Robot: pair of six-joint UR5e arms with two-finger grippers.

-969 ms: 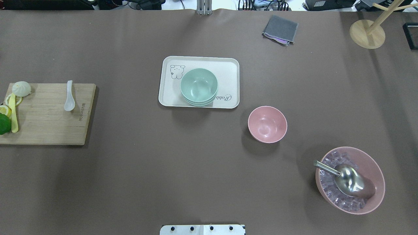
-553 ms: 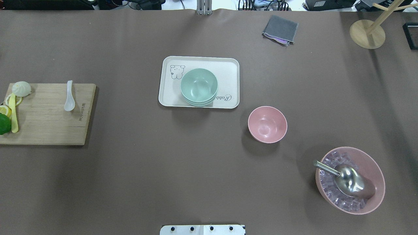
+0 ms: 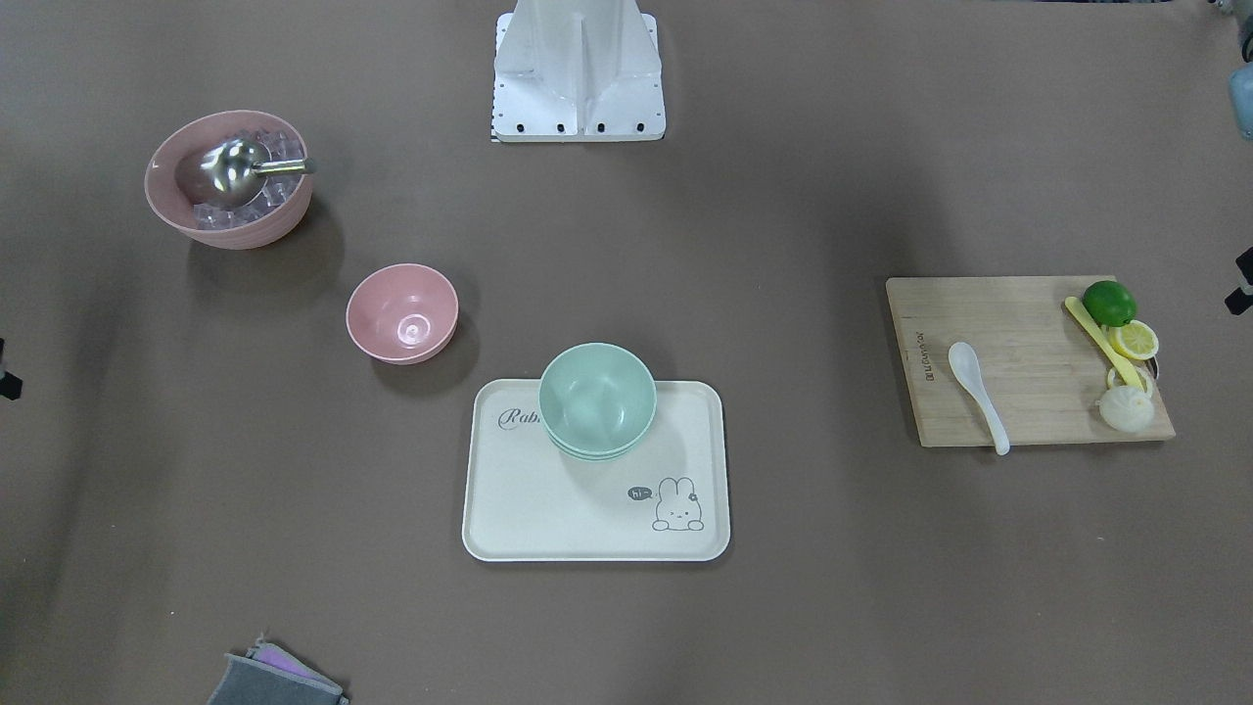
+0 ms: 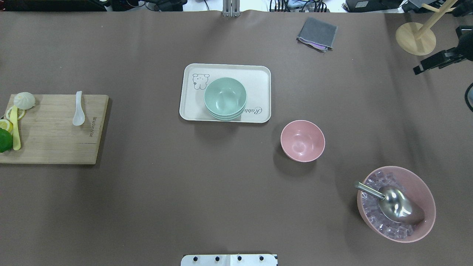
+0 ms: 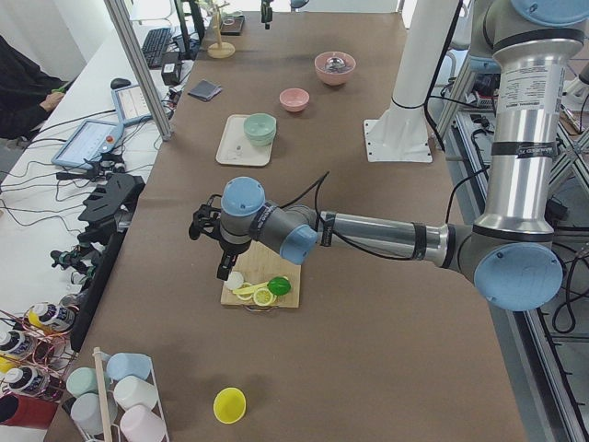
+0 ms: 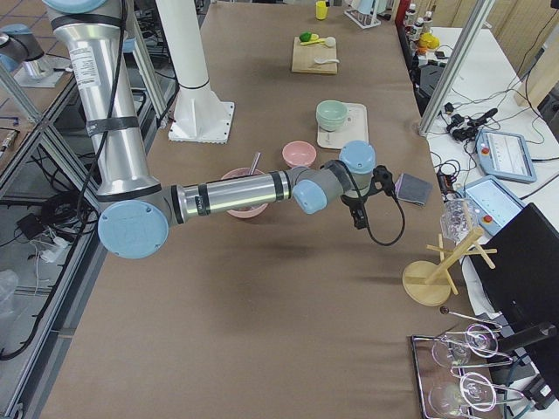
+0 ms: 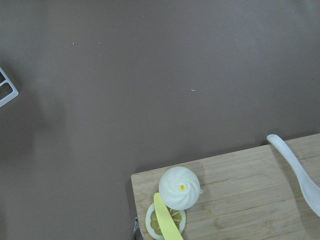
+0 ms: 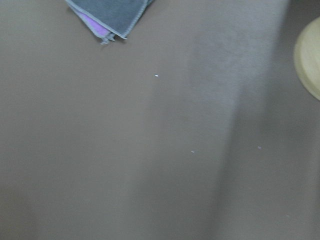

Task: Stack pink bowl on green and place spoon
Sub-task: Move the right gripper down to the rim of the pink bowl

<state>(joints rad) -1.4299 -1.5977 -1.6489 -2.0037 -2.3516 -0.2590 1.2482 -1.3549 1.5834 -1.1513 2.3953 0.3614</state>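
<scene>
The small pink bowl (image 4: pixel 302 140) stands empty on the table, right of the tray (image 4: pixel 258 77); it also shows in the front view (image 3: pixel 402 312). A stack of green bowls (image 4: pixel 225 98) sits on the tray. The white spoon (image 4: pixel 78 109) lies on the wooden cutting board (image 4: pixel 48 140), and shows in the left wrist view (image 7: pixel 297 172). My right gripper (image 4: pixel 419 68) enters at the far right edge, well away from the pink bowl; I cannot tell its state. My left gripper (image 5: pixel 224 267) hovers over the board's outer end; I cannot tell its state.
A large pink bowl (image 4: pixel 421 184) of ice cubes with a metal scoop (image 4: pixel 395 205) sits at the front right. A grey cloth (image 4: pixel 317 34) and a wooden stand (image 4: pixel 415 38) are at the back right. Lime, lemon slices, a bun and a yellow knife lie on the board's left end.
My right gripper has come into the overhead view at the far right edge. The bowls, tray and spoon have not moved.
</scene>
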